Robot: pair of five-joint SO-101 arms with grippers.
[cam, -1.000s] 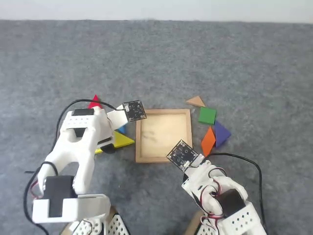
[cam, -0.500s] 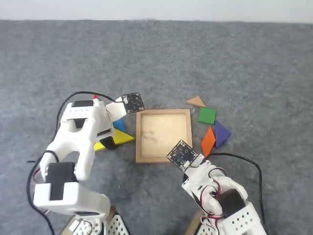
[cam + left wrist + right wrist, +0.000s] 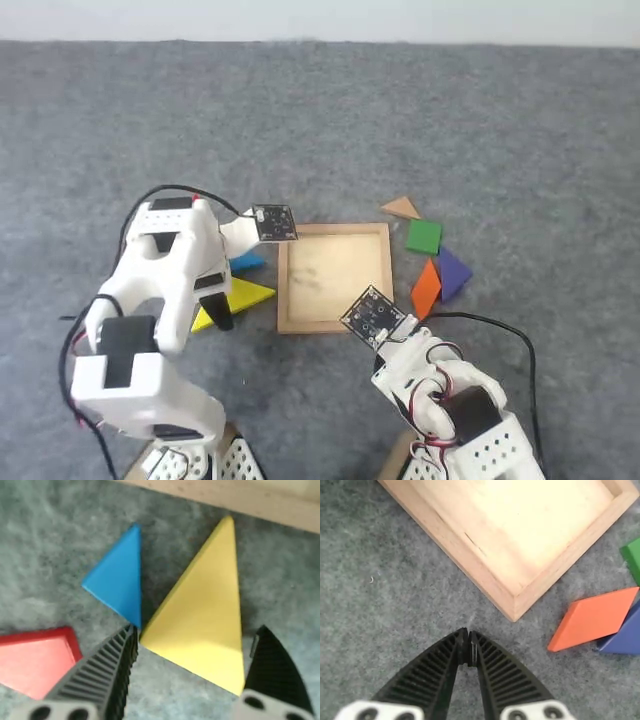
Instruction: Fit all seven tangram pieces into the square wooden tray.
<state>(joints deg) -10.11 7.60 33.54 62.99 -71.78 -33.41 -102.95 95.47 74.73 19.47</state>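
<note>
The square wooden tray (image 3: 334,320) lies with nothing in it at the table's middle. To its left lie a yellow triangle (image 3: 243,297) and a small blue triangle (image 3: 247,263). My left gripper (image 3: 196,632) is open, its fingers straddling the wide end of the yellow triangle (image 3: 205,625), with the blue triangle (image 3: 117,585) and a red piece (image 3: 35,660) beside it. Right of the tray lie a tan triangle (image 3: 401,207), a green square (image 3: 424,236), an orange parallelogram (image 3: 426,287) and a purple triangle (image 3: 455,270). My right gripper (image 3: 468,641) is shut on nothing, just off the tray's near corner (image 3: 517,607).
Grey carpet covers the table. The left arm's white body (image 3: 160,290) hangs over the area left of the tray. A black cable (image 3: 500,325) runs from the right arm's base at the near right. Open carpet stretches beyond the tray toward the far wall.
The left arm has swung and drawn back toward the near side, bringing its gripper over the yellow triangle. The red piece's tip went out of sight behind it. The right arm kept still.
</note>
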